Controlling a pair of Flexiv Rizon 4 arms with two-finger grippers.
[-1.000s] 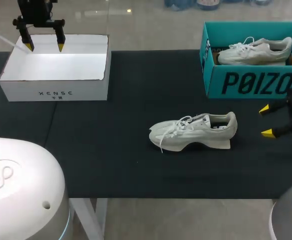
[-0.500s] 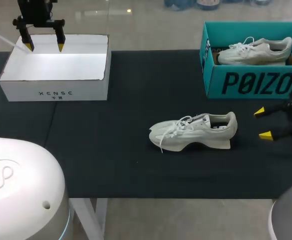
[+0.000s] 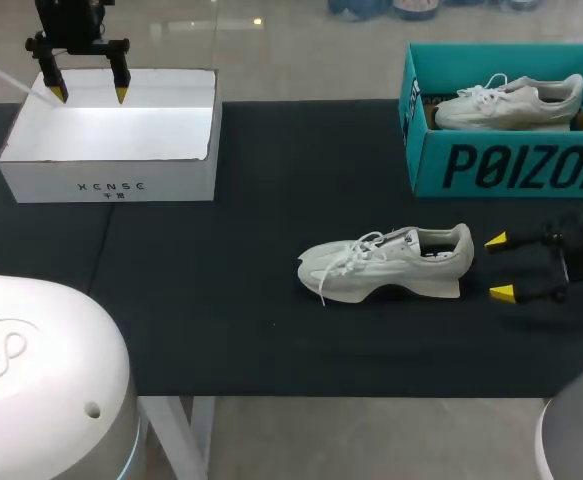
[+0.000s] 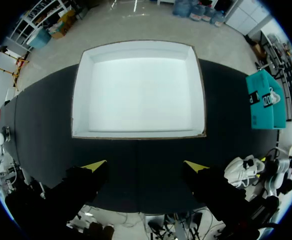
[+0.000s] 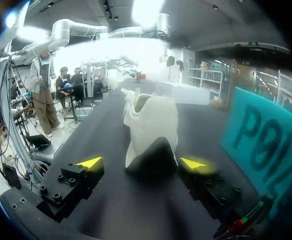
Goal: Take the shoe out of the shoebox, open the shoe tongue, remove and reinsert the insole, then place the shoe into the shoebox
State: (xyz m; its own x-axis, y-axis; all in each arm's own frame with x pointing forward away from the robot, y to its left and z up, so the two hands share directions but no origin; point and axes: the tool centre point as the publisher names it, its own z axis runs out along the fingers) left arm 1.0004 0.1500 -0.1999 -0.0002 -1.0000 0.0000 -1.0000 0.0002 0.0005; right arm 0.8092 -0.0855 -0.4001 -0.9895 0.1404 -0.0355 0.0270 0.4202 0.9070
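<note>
Head view: shoe (image 3: 386, 262) is out on the tabletop (image 3: 221, 300), right hand (image 3: 499, 266) open by its heel; tongue, insole and putting back are left.

Black-topped table (image 3: 221, 300) carries three things: an open white box (image 3: 111, 185) at the far left, a teal shoebox (image 3: 511, 165) at the far right, and a pale shoe (image 3: 386, 265) lying mid-table, nearer.

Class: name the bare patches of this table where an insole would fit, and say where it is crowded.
Bare mat runs between the white box and the teal shoebox, and along the near edge in front of the loose shoe. Crowded: the strip between the shoe's heel and the right end effector, near the shoebox.
</note>
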